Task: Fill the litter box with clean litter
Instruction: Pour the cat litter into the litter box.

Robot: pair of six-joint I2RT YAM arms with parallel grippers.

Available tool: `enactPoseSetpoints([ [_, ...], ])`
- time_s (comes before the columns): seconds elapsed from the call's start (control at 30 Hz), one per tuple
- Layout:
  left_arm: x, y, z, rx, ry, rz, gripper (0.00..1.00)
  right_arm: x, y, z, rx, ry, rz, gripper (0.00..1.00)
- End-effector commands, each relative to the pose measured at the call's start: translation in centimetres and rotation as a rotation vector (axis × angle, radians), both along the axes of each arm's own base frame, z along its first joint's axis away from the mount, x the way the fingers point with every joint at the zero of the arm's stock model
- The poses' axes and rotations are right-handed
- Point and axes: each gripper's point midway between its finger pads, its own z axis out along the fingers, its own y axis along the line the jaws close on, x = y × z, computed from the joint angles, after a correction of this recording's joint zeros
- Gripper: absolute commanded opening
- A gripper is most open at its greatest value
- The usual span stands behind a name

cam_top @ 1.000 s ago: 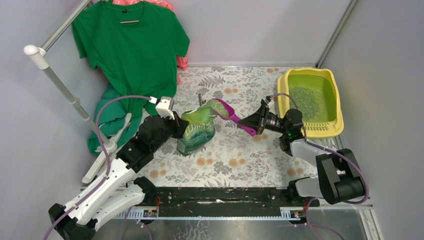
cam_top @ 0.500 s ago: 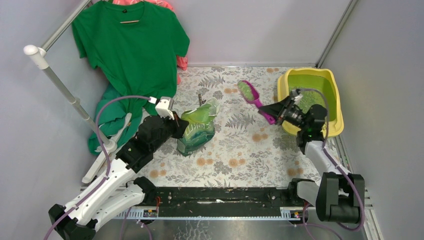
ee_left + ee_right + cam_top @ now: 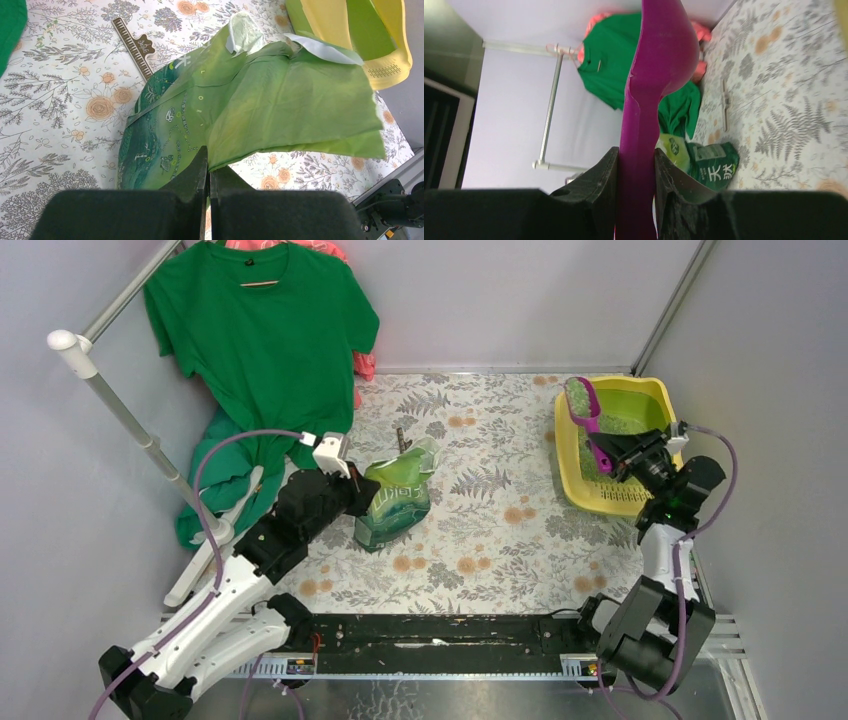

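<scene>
Right gripper (image 3: 618,454) grips purple scoop (image 3: 583,406) by its handle, bowl tilted above the left side of yellow litter box (image 3: 566,468), far right on the floral table cover (image 3: 480,540). Clean litter (image 3: 630,426) lies in the box, and some is in the scoop. Left gripper (image 3: 356,490) is pinched on green bag (image 3: 398,498), mid-table. 1 green T-shirt (image 3: 262,330) hangs far left.

You'll find the yellow litter box (image 3: 563,455), a rounded-corner tray with a raised rim and green-tinted inside, sitting flat at the desk's (image 3: 480,530) far right corner, the clean litter (image 3: 622,426) lying as loose green granules on its floor.
</scene>
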Motion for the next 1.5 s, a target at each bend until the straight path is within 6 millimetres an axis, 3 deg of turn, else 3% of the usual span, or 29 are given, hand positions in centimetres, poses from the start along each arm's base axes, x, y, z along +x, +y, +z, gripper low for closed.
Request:
enactPoseSetpoints([
  [0.0, 1.5, -1.3, 8.3, -0.180, -0.224, -0.013, 0.01, 0.4, -2.9, 0.3, -0.038, -0.011, -0.080, 0.00],
  [0.17, 1.8, -2.2, 8.3, -0.185, -0.212, -0.041, 0.01, 1.1, -7.4, -2.0, -0.051, 0.087, -0.230, 0.00],
  [0.33, 2.3, -2.8, 8.1, -0.170, -0.205, -0.057, 0.01, 0.9, -10.7, -5.1, -0.252, 0.279, -0.365, 0.00],
  [0.5, 2.2, -3.2, 7.5, -0.169, -0.190, -0.082, 0.01, 0.7, -13.3, -6.2, -0.402, 0.417, -0.430, 0.00],
  [0.67, 2.2, -3.4, 7.7, -0.182, -0.199, -0.095, 0.01, 1.0, -13.3, -8.6, -0.606, 0.554, -0.405, 0.00],
  [0.77, 2.1, -3.4, 7.8, -0.183, -0.200, -0.099, 0.01, 0.4, -13.9, -9.1, -0.731, 0.627, -0.427, 0.00],
  [0.97, 2.1, -3.6, 7.5, -0.189, -0.195, -0.108, 0.01, 0.0, -13.6, -7.9, -0.950, 0.664, -0.464, 0.00],
  [1.23, 2.1, -4.0, 6.9, -0.207, -0.183, -0.115, 0.01, -0.2, -12.4, -4.1, -1.249, 0.642, -0.570, 0.00],
  [1.47, 2.0, -3.9, 6.5, -0.209, -0.174, -0.112, 0.01, 0.0, -12.0, -4.6, -1.287, 0.642, -0.545, 0.00],
])
